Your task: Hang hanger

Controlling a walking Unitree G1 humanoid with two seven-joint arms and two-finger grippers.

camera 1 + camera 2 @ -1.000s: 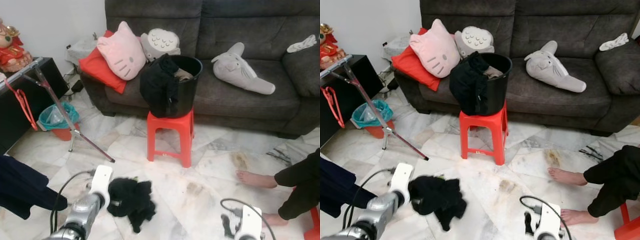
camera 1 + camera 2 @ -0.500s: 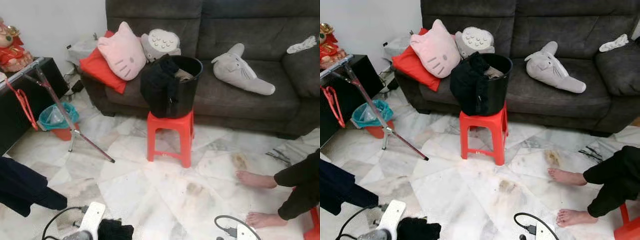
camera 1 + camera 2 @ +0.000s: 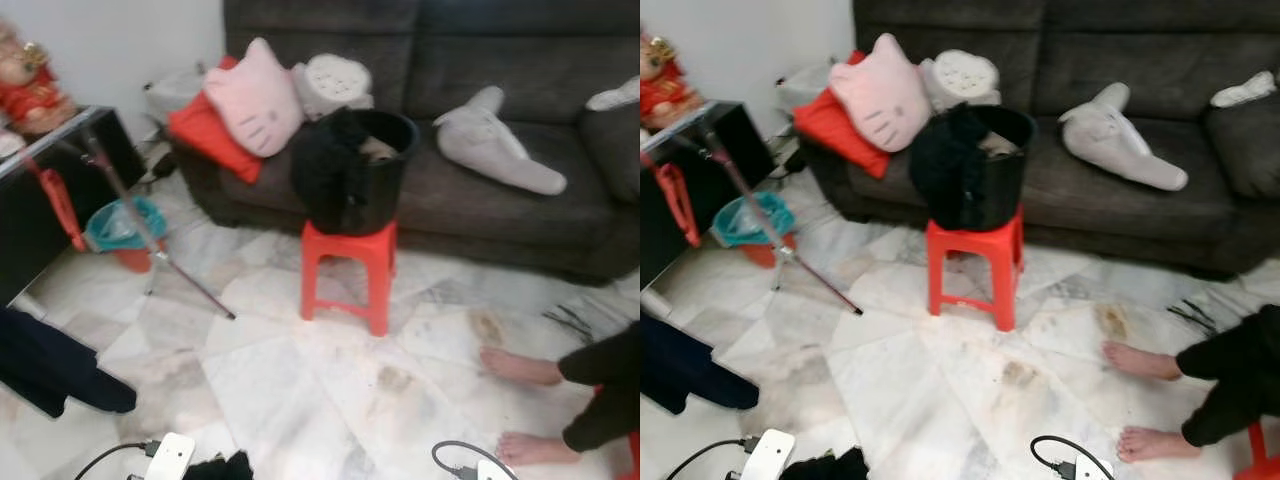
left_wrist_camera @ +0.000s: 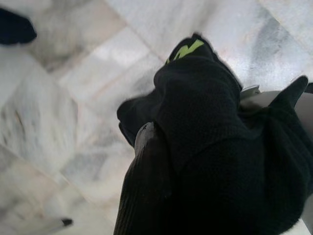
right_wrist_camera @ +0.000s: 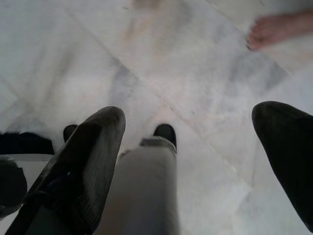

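My left gripper [image 4: 161, 161] is clamped on a black garment [image 4: 220, 161] with a yellow-green mark near its edge; the cloth bunches over my fingers [image 4: 146, 181] above the marble floor [image 3: 300, 380]. In the head view the same cloth pokes up at six o'clock, just beside my white wrist housing [image 3: 170, 458]. Whether a hanger sits inside that bundle I cannot tell. My right gripper [image 5: 195, 161] hangs low with its fingers spread wide apart and nothing between them, over bare marble.

At twelve o'clock stands a red stool [image 3: 350, 272] carrying a black bucket [image 3: 385, 170] with dark clothes draped over its rim. Behind it is a dark grey sofa [image 3: 520, 190] with a pink cat cushion [image 3: 255, 100] and a grey elephant plush [image 3: 495, 140]. At ten o'clock a metal rack leg [image 3: 150, 245] slants down to the floor, and a red hanger [image 3: 60, 205] hangs beside it. A person's bare feet [image 3: 520, 400] rest at four o'clock.
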